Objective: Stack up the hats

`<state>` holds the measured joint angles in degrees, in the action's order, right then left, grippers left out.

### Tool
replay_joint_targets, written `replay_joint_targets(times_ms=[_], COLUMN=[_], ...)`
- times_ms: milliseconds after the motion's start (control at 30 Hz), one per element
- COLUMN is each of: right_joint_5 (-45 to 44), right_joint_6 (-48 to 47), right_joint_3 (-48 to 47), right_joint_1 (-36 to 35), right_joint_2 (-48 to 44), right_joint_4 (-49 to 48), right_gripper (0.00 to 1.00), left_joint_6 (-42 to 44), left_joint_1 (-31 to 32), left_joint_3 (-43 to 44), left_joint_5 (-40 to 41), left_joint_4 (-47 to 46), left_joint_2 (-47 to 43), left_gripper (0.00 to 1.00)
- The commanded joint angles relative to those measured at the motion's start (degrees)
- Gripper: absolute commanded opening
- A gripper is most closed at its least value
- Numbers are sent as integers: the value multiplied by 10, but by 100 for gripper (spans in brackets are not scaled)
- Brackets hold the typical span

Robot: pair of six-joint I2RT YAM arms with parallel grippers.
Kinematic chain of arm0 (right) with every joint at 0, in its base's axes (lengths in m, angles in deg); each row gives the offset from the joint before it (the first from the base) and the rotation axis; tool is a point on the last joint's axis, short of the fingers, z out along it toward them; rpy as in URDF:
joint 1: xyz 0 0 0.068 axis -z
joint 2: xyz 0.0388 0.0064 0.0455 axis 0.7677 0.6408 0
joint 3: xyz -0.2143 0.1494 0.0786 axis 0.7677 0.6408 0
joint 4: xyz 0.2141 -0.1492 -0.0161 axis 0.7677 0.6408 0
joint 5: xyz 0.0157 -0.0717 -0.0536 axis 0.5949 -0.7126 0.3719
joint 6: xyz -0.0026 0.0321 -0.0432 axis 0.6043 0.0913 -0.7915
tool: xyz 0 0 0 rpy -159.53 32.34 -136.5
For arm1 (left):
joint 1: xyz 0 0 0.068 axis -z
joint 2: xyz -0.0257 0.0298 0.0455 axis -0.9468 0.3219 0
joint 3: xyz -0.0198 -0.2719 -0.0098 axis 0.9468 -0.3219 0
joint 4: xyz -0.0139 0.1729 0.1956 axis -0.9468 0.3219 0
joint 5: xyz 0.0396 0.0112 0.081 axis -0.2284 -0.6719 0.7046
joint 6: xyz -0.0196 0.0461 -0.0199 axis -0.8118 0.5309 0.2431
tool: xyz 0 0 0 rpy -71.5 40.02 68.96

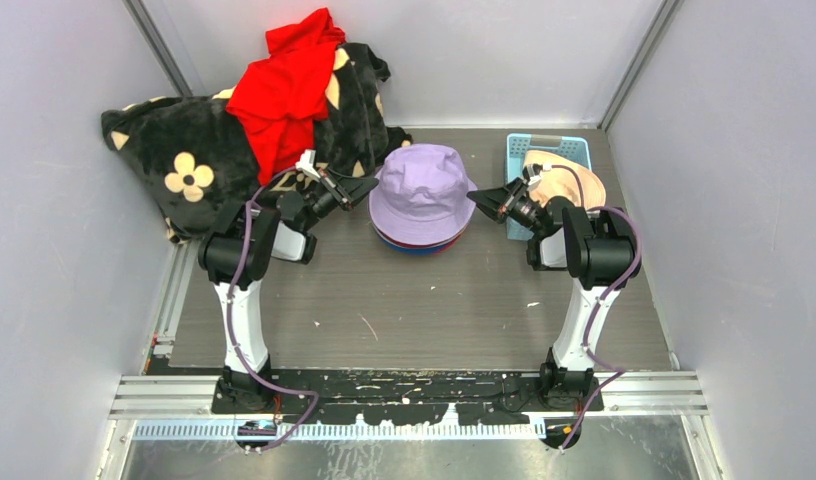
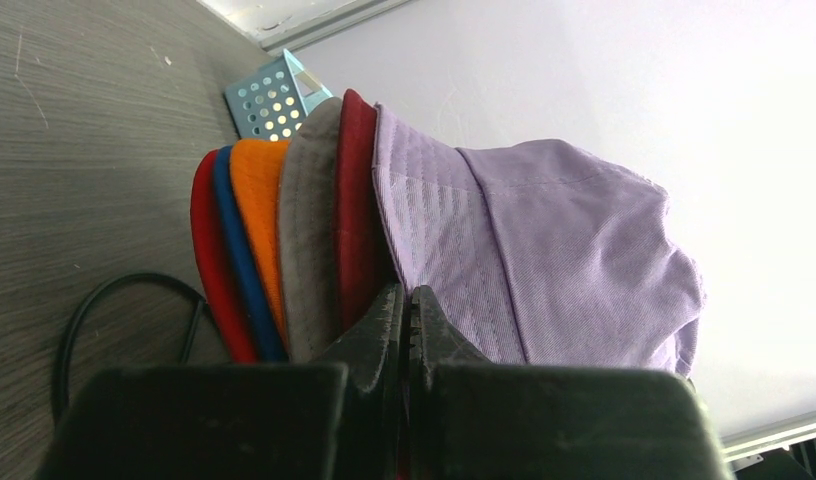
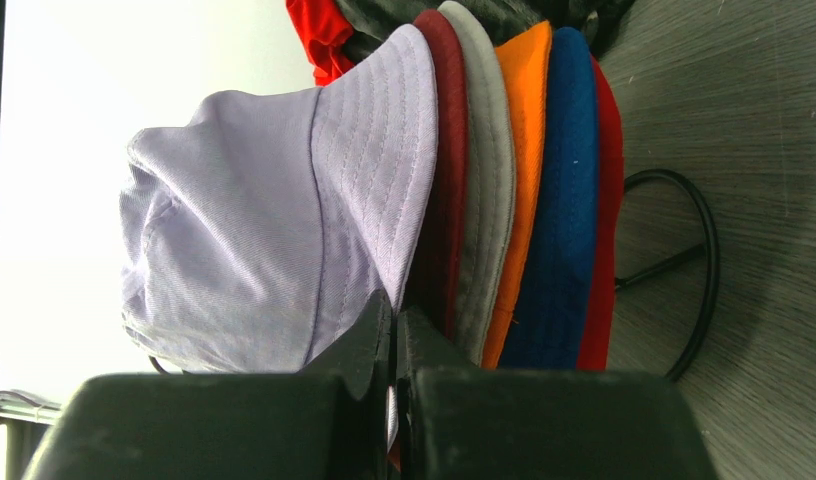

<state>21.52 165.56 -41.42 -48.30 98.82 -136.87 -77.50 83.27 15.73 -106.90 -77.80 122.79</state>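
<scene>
A lilac hat [image 1: 422, 190] tops a pile of hats in the middle of the table. In the left wrist view the brims under the lilac hat [image 2: 544, 240] are maroon [image 2: 356, 200], grey [image 2: 309, 220], orange [image 2: 262, 200], blue [image 2: 242, 260] and red [image 2: 209, 260]. My left gripper [image 1: 371, 190] is shut on the left edge of the lilac brim, and my right gripper [image 1: 474, 198] is shut on its right edge. Pale fabric shows between the right fingertips [image 3: 379, 320]. A cream hat [image 1: 569, 183] lies in the blue basket [image 1: 544, 145] behind the right arm.
A black blanket with cream flowers [image 1: 184, 150] is heaped at the back left, and a bright red garment [image 1: 284, 90] is draped over it. The enclosure walls stand close on both sides. A dark cable loop [image 3: 699, 250] hangs beside the pile.
</scene>
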Motion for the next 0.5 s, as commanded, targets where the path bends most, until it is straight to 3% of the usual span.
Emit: replay_joint_targets(times_ms=[0,233,333,467], right_joint_5=[12,12,13,9], right_joint_6=[-40,-20,-20,-44], right_joint_3=[20,12,3,1], right_joint_1=[11,11,11,18], right_joint_2=[27,2,-26,-78], right_joint_4=[4,-2,19,71], right_gripper=[1,4,18,33], left_joint_6=[27,19,29,64], left_joint_1=[-14,-20,-24,-30], left_joint_3=[-27,-20,-16,-16], left_joint_5=[-7,-8,-11,-12], left_joint_4=[44,57,91,169], left_joint_2=[29,6,-17,-64], left_gripper=[0,0,0,13])
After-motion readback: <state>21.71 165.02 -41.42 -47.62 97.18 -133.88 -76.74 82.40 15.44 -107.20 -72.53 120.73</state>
